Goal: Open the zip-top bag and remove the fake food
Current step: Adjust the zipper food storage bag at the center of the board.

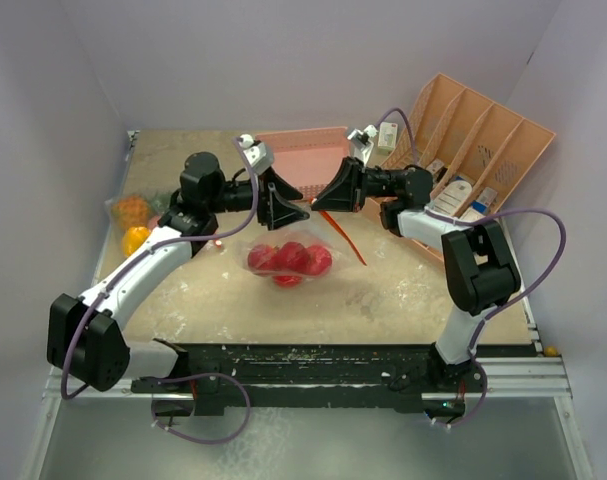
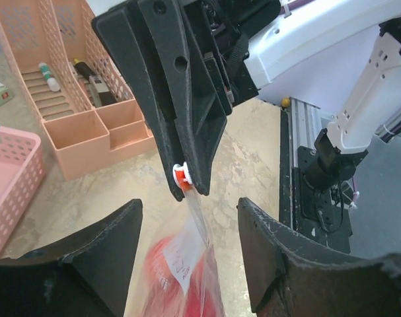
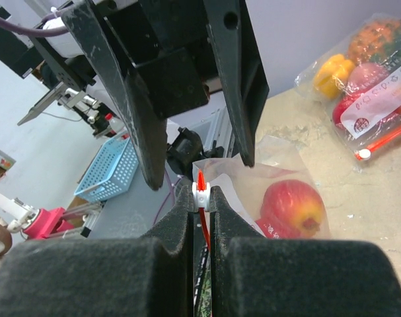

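The zip-top bag [image 1: 288,255] hangs in mid-table, clear plastic with a white label, and the fake food in it is several red round fruits [image 1: 290,260]. My right gripper [image 1: 320,203] is shut on the bag's white zip slider [image 3: 201,191], which rides an orange zip strip [image 1: 349,242]. A red apple [image 3: 292,206] shows through the plastic below it. My left gripper [image 2: 190,214] stands open, with the bag's top [image 2: 197,218] hanging between its fingers and touching neither. In the left wrist view the slider [image 2: 181,175] sits at the tips of the right gripper.
A second bag [image 1: 133,222] with a yellow pepper and an orange pineapple lies at the left edge. A pink basket [image 1: 303,150] stands at the back. An orange divided rack [image 1: 483,150] with bottles and cartons stands at the back right.
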{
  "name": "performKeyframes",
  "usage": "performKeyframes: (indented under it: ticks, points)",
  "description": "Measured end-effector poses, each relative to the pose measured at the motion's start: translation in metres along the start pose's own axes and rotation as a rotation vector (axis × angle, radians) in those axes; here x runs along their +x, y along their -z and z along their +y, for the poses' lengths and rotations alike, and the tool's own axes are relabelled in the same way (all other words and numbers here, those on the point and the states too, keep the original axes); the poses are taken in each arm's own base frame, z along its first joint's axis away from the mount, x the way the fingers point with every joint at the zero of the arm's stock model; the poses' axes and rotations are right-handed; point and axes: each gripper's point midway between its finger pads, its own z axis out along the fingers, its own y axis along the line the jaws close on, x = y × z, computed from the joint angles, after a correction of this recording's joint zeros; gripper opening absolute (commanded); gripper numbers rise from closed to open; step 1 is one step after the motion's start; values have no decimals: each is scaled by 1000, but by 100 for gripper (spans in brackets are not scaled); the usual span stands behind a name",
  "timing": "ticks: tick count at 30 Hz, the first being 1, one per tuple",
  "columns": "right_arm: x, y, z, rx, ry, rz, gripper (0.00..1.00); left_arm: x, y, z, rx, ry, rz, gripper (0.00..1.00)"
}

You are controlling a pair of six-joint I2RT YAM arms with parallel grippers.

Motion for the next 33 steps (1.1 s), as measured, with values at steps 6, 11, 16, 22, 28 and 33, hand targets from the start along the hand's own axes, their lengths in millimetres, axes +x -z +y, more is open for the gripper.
performKeyframes:
  ticks: [6, 11, 16, 22, 28, 33]
  points:
    - [0, 0, 0, 0, -3, 0, 0, 11, -11, 4, 7, 13, 6, 35]
    - [-2, 4, -2, 11, -1, -7, 0, 12, -16, 4, 23, 29, -3, 0]
    - [-2, 4, -2, 10, -2, -7, 0, 8, -17, 5, 21, 11, -20, 0]
    - [-1, 4, -2, 10, -6, -7, 17, 7, -18, 6, 17, 16, -35, 0]
    - [-3, 4, 1, 9, 0, -8, 32, 7, -22, 3, 36, 20, -42, 0]
    - [-3, 2, 3, 3, 4, -4, 29, 10, -27, -4, 57, 20, -36, 0]
